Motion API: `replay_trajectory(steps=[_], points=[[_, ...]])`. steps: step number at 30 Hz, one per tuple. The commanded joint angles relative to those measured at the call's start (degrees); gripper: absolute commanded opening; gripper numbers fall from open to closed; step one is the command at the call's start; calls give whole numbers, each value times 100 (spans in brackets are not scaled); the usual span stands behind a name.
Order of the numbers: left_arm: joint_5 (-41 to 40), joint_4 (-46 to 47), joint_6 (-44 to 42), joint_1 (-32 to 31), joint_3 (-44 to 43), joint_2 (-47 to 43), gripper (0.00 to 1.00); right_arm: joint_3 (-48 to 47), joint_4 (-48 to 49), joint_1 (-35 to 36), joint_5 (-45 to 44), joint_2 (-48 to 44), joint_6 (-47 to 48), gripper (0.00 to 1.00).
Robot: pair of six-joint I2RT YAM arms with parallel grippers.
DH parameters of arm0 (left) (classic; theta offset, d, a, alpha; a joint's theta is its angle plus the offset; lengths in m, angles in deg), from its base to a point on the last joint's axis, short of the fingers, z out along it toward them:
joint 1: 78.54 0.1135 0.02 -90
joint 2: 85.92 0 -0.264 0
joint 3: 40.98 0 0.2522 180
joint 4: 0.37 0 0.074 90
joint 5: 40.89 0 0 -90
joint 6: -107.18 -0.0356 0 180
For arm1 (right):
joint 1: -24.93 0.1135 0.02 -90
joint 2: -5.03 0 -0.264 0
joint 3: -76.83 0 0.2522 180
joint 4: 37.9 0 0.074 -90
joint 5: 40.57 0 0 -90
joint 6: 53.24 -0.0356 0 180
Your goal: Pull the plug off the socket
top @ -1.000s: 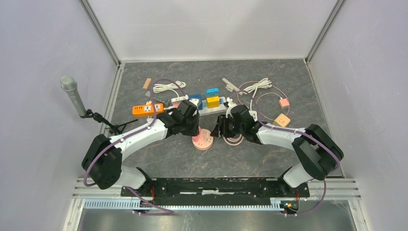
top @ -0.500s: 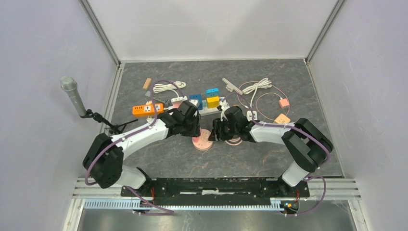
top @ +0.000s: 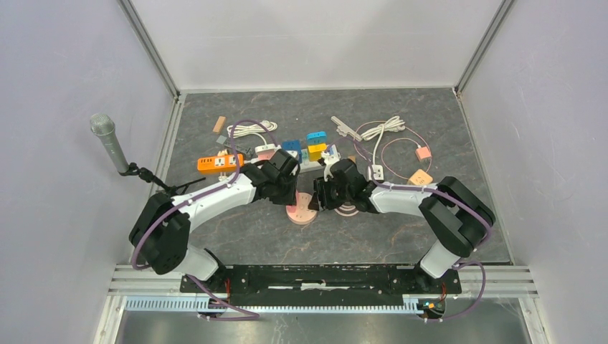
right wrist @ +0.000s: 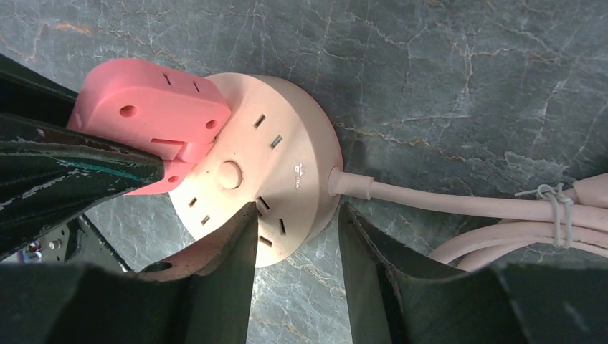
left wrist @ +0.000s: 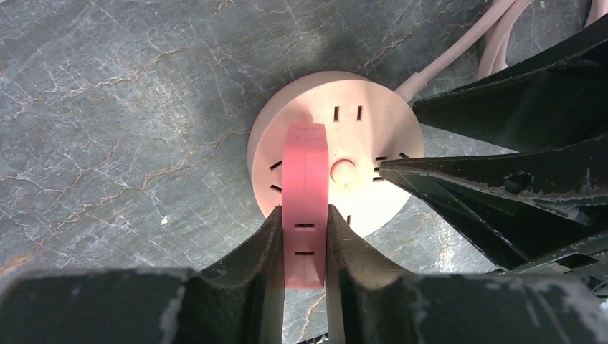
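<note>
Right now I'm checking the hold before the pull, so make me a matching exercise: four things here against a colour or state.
Things:
1. plug
2. round socket
3. power strip
4. right end effector

Descriptions:
A. orange, at the table's left, untouched
B. open, one finger over the socket, one beside it
C. bright pink, clamped by the left end effector
D. pale pink, cable running off

Pairs: 1-C, 2-D, 3-A, 4-B

Bright, even, diffuse overhead light in all three views.
The left wrist view gives me a soft shadow on the table (left wrist: 107, 107) beyond the socket (left wrist: 358, 122). Marble veining is sharp in both wrist views; the near fingers (right wrist: 208, 287) read dark and slightly soft.
</note>
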Motion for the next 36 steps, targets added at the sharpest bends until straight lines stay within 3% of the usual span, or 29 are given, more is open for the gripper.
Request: replay_trajectory(steps=[1, 23, 26, 31, 36], points=[[156, -111, 114, 1, -367, -35, 2, 128, -814, 160, -870, 313, 391, 48], [-852, -367, 875, 1, -215, -550, 2, 363, -1207, 583, -2129, 358, 602, 42], [-830, -367, 858, 1, -106, -557, 2, 354, -1223, 576, -2121, 372, 604, 42], [69, 71, 735, 1, -43, -566, 2, 415, -1061, 584, -1963, 279, 692, 41], [-453, -310, 996, 1, -112, -278, 2, 557, -372, 595, -1145, 77, 1034, 42]])
